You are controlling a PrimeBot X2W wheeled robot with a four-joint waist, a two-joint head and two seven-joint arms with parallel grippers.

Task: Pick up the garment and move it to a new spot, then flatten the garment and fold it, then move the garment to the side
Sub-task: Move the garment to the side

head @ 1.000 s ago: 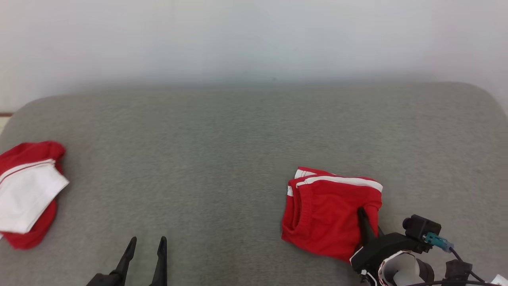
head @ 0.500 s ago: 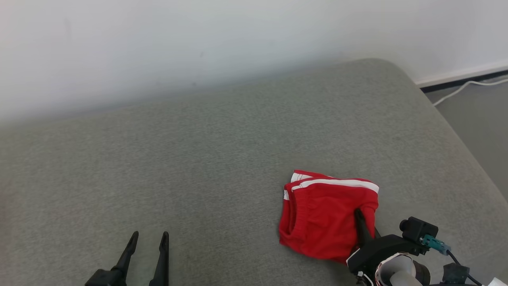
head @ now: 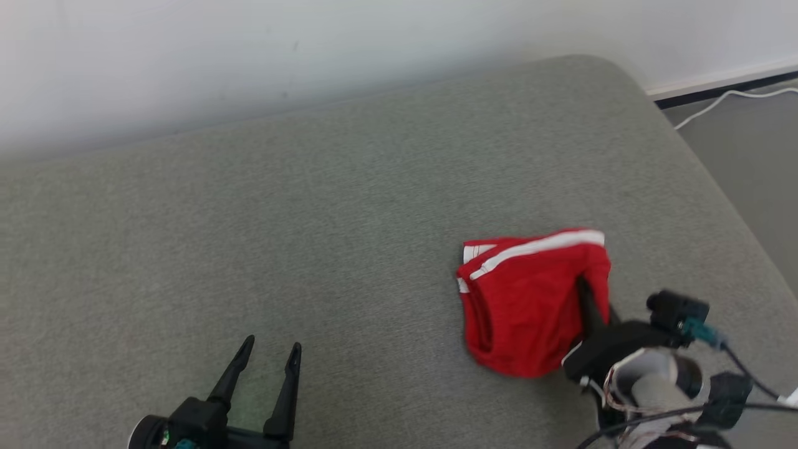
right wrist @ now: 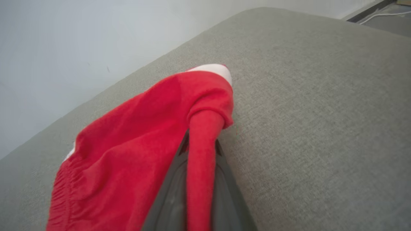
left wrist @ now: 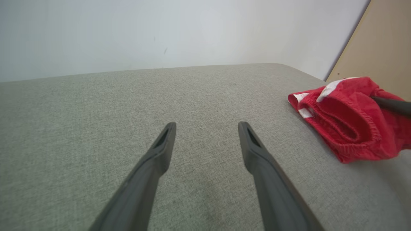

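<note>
R hand [head: 585, 298] pinches folded red shorts [head: 530, 305] by one edge on grey cushion [head: 312, 218]; L hand [head: 272, 346] spread wide, empty, well apart.

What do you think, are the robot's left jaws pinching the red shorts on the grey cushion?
Not the left. The right gripper has its jaws shut on the red shorts on the grey cushion, as the right wrist view shows. The left gripper stands open, holding nothing.
</note>
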